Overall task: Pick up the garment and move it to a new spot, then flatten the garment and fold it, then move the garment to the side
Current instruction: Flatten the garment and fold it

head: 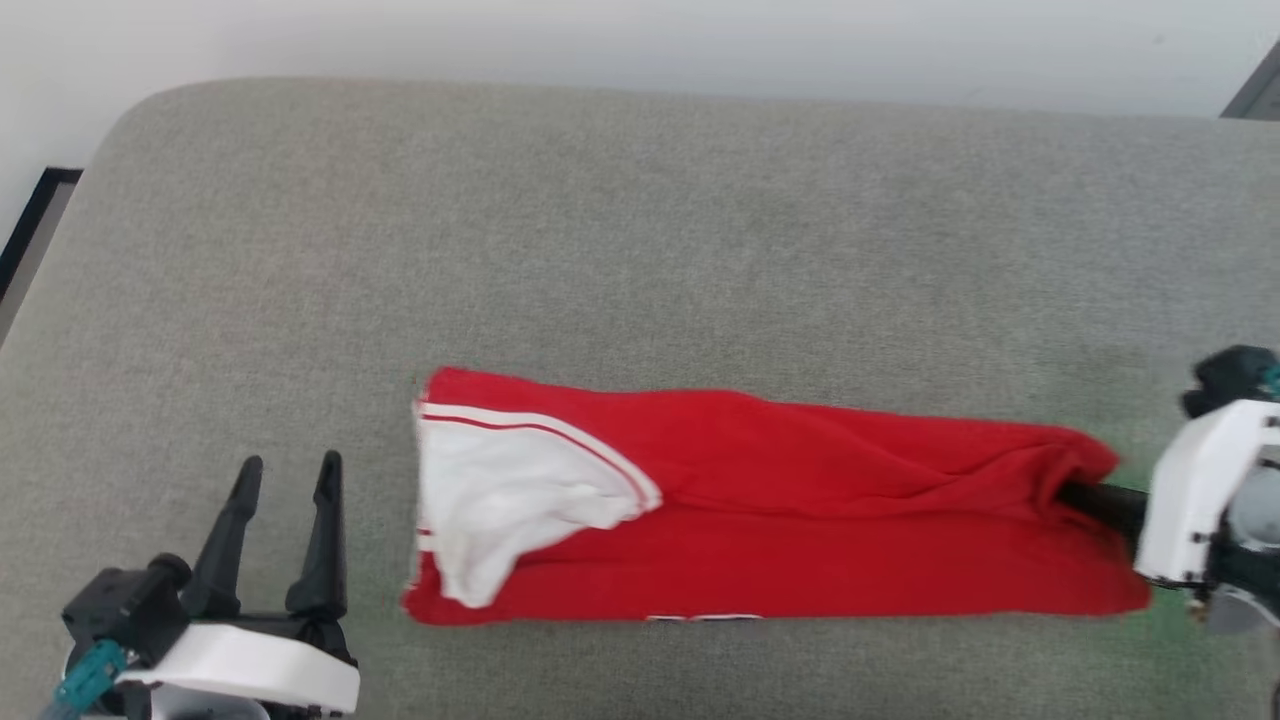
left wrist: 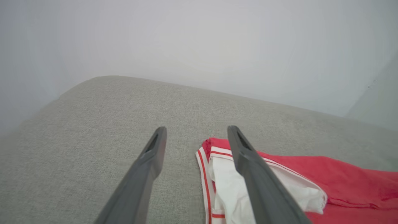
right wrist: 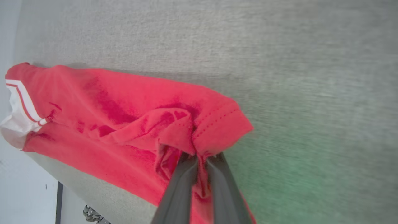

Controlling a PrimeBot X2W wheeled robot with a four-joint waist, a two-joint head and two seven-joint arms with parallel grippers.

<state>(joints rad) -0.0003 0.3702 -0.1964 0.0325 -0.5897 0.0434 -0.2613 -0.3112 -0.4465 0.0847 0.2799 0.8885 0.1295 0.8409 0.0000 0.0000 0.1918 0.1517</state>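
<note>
Garment [head: 800, 520] lies as a long red band running left to right across the near half of the grey fabric surface [head: 640, 230]. At its left end the white lining [head: 500, 500] is turned out, edged by white-and-red striped trim [head: 540, 430]. Its far long edge is wavy and creased. Its near long edge is straighter, with a sliver of white trim showing under it near the middle.

The right claw [right wrist: 202, 157] comes in from the right and is pressed together on the garment's right end. In the right wrist view the hemmed cloth bunches between the two fingertips, and the corner beside them stands up off the surface.

The left claw [head: 290, 463] sits near left, its fingers spread and empty. In the head view it is just beside the garment's left end but apart from it, with a strip of bare grey between them.

Far of the garment, bare grey runs the full width to the surface's far edge, which meets a pale wall [head: 600, 40]. The far-left corner is rounded. More bare fabric lies left of the garment, around and beyond the left claw, and a narrower bare strip runs along its near edge.
</note>
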